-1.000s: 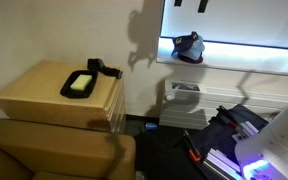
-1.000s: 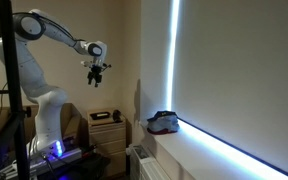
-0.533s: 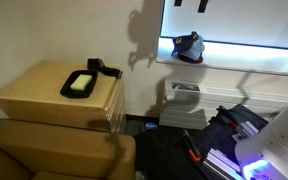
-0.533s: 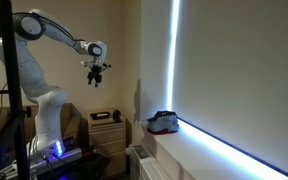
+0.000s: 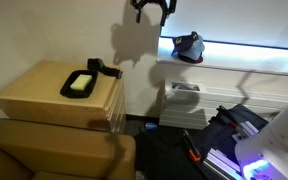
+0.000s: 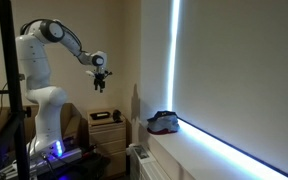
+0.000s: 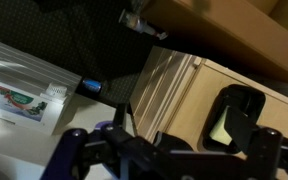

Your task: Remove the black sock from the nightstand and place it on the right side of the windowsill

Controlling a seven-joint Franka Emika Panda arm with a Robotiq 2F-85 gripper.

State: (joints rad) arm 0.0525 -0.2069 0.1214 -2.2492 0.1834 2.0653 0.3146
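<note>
A small black lump that looks like the black sock (image 5: 100,68) lies at the back of the wooden nightstand (image 5: 34,95), next to a black tray (image 5: 79,84). My gripper (image 5: 152,8) hangs high in the air, between the nightstand and the windowsill (image 5: 234,68). Its fingers are spread and empty. It also shows in an exterior view (image 6: 100,82), above the nightstand (image 6: 109,128). In the wrist view the blurred gripper (image 7: 184,158) looks down on the nightstand top (image 7: 189,100) and the tray (image 7: 234,115).
A blue cap (image 5: 189,47) sits at the left end of the windowsill and shows in both exterior views (image 6: 164,122). A radiator (image 5: 184,100) is below the sill. A sofa arm (image 5: 54,150) stands in front of the nightstand. Clutter (image 5: 219,135) lies on the floor.
My gripper has moved away from above the windowsill cap toward the nightstand and dropped a little. The sock, tray and cap have not moved.
</note>
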